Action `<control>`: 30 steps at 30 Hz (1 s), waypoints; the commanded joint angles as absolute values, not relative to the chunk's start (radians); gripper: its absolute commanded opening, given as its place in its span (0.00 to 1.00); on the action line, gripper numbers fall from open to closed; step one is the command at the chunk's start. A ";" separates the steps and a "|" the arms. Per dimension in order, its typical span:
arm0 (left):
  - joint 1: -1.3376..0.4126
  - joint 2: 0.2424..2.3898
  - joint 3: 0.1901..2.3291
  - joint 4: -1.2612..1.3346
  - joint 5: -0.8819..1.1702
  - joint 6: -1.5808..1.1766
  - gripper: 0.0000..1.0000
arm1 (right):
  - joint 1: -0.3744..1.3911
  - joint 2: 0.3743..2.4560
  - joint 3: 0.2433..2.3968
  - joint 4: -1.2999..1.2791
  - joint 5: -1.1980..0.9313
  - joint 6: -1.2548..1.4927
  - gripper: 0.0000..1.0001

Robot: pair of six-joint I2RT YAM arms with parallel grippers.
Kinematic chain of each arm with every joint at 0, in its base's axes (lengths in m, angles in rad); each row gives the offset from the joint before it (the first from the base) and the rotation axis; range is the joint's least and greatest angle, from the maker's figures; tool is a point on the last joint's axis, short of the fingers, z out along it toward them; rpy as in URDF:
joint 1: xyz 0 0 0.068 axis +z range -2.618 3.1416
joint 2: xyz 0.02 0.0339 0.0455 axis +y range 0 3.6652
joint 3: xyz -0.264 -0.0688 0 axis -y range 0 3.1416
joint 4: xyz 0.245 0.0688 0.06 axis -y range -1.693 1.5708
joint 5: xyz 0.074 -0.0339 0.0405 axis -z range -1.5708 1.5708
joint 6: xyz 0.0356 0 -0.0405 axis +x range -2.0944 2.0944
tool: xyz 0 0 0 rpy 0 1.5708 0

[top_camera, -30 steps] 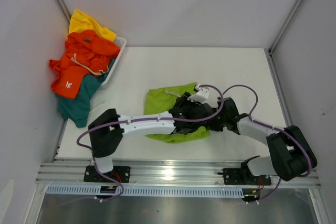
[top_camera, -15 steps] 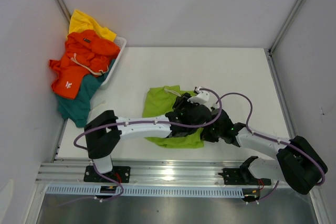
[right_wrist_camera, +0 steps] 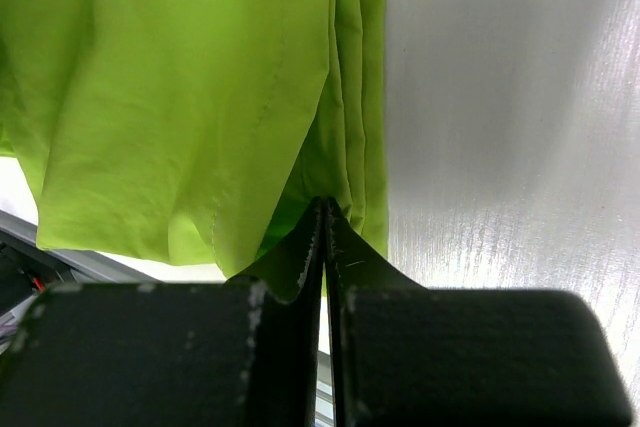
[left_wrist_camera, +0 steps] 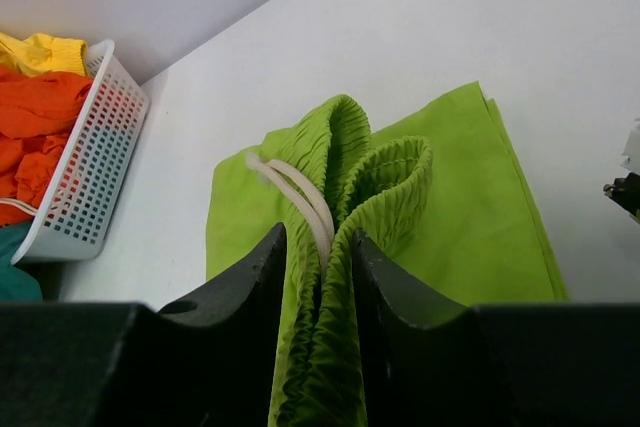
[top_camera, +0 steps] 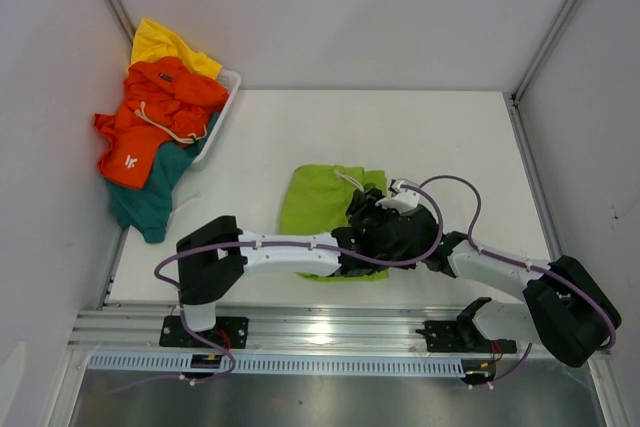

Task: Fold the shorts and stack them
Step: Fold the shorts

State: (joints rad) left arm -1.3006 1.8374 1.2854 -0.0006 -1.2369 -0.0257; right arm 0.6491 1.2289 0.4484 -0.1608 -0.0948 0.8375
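Observation:
The lime green shorts (top_camera: 322,202) lie on the white table (top_camera: 450,147) near its front middle. My left gripper (left_wrist_camera: 318,259) is shut on their bunched waistband, with the white drawstring (left_wrist_camera: 300,192) running between the fingers. My right gripper (right_wrist_camera: 325,215) is shut on a thin folded edge of the same shorts (right_wrist_camera: 190,97). In the top view the right gripper is at the shorts' near right corner, the left gripper (top_camera: 362,237) farther back. Orange shorts (top_camera: 160,107), yellow shorts (top_camera: 165,42) and teal shorts (top_camera: 150,197) are heaped at the far left.
A white mesh basket (top_camera: 228,87) stands at the table's far left corner under the heap and also shows in the left wrist view (left_wrist_camera: 85,177). Grey walls close in the table on three sides. The metal rail (top_camera: 330,332) runs along the near edge.
The left gripper has moved slightly right and the right gripper slightly toward the near edge, with the green shorts in them. The shorts are still in about the same place.

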 commanded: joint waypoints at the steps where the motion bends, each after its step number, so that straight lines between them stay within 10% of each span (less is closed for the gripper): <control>1: -1.302 1.867 1.327 0.017 -1.269 -0.052 0.00 | 0.638 1.235 0.440 -0.186 -0.069 0.830 0.00; 11: -1.301 1.769 1.313 -0.143 -1.051 -0.248 0.92 | 0.607 1.209 0.425 -0.192 -0.081 0.824 0.00; 20: -1.208 1.577 1.341 -0.311 -0.757 -0.390 0.99 | 0.572 1.186 0.428 -0.218 -0.095 0.807 0.01; 25: -1.102 1.477 1.272 -0.331 -0.559 -0.433 0.99 | 0.554 1.118 0.449 -0.296 -0.068 0.782 0.39; 30: -1.034 1.520 1.264 -0.399 -0.489 -0.456 0.99 | 0.483 1.071 0.491 -0.340 -0.057 0.743 0.40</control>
